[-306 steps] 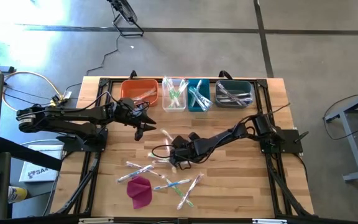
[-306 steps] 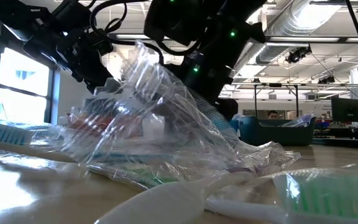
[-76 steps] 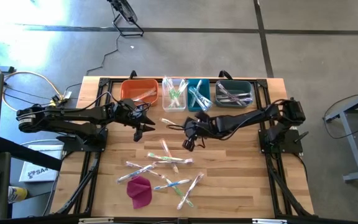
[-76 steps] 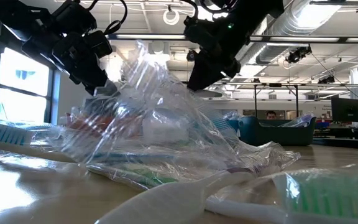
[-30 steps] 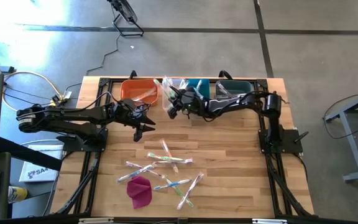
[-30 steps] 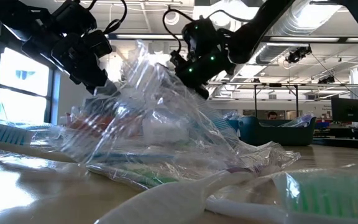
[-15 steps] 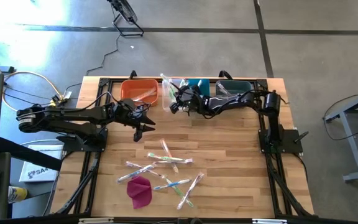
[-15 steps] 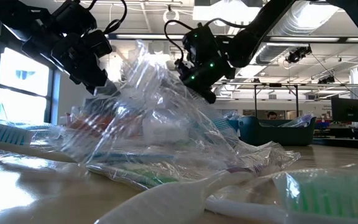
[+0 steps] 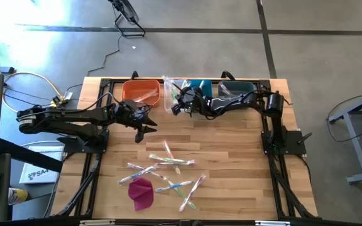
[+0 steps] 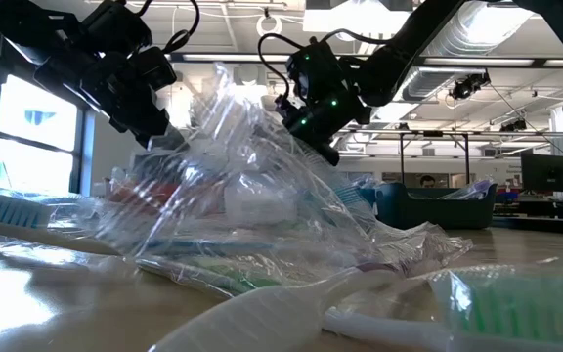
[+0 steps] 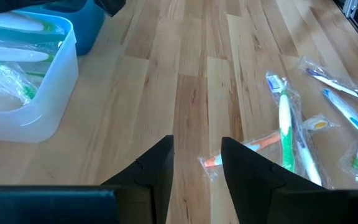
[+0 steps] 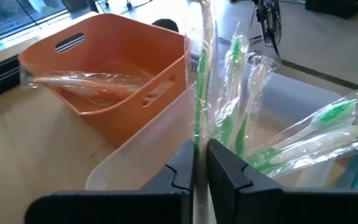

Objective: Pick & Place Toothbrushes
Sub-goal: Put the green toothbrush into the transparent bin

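Crinkled clear wrapping fills most of the low view, so the loose toothbrushes point(image 9: 166, 168) behind it are mostly a blur of glare, with only a white handle and green bristles sharp in the foreground. From above they lie scattered on the pale wooden plank table point(image 9: 231, 163), beside a magenta cloth lump point(image 9: 141, 192). The right gripper point(image 12: 200, 163) has its dark fingers pressed together on a green-handled toothbrush point(image 12: 201, 74) in a shiny sleeve, held over the clear bin point(image 9: 175, 95); the brush's lower end is cut off at the picture's edge. That translucent bin holds more green brushes and stands between an orange bin point(image 12: 104, 68) with one wrapped brush inside and a blue bin point(image 9: 200, 94). The left gripper point(image 11: 196, 163) hovers above bare table near the orange bin, its fingers apart and holding nothing.
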`<state>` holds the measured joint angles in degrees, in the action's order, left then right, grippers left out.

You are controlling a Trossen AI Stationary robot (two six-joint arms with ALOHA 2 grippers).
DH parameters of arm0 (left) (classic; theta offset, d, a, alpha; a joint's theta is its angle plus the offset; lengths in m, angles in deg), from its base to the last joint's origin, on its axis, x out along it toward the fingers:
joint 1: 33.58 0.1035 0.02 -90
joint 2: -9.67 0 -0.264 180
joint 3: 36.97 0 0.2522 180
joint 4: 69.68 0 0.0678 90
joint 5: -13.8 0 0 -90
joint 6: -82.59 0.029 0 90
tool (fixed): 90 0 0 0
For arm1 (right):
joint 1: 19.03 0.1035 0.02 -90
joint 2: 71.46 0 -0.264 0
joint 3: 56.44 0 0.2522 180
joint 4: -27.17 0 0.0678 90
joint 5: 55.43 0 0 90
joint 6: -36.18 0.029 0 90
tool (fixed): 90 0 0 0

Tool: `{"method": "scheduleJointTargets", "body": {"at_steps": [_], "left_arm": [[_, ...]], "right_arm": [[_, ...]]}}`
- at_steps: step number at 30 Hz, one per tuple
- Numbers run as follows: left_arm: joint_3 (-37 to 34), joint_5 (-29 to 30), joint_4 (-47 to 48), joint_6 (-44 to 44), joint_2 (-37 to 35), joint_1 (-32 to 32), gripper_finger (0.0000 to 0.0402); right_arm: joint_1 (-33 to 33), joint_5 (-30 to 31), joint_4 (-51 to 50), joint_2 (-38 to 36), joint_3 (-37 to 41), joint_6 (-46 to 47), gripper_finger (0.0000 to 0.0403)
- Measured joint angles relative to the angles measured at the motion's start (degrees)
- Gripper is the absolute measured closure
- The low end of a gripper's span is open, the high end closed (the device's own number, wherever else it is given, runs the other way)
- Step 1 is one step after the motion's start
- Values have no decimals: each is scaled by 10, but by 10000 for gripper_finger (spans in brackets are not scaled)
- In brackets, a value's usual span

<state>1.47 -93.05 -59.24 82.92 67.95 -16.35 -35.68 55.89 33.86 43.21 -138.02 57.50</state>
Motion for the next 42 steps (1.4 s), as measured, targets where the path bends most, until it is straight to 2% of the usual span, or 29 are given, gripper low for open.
{"method": "scheduleJointTargets", "body": {"at_steps": [26,42], "left_arm": [[0,0,0,13,0,0,270],[0,0,0,7,0,0,270]], "right_arm": [[-4,-3,-10,0,0,1,387],[-16,-7,-40,1,0,46,379]]}}
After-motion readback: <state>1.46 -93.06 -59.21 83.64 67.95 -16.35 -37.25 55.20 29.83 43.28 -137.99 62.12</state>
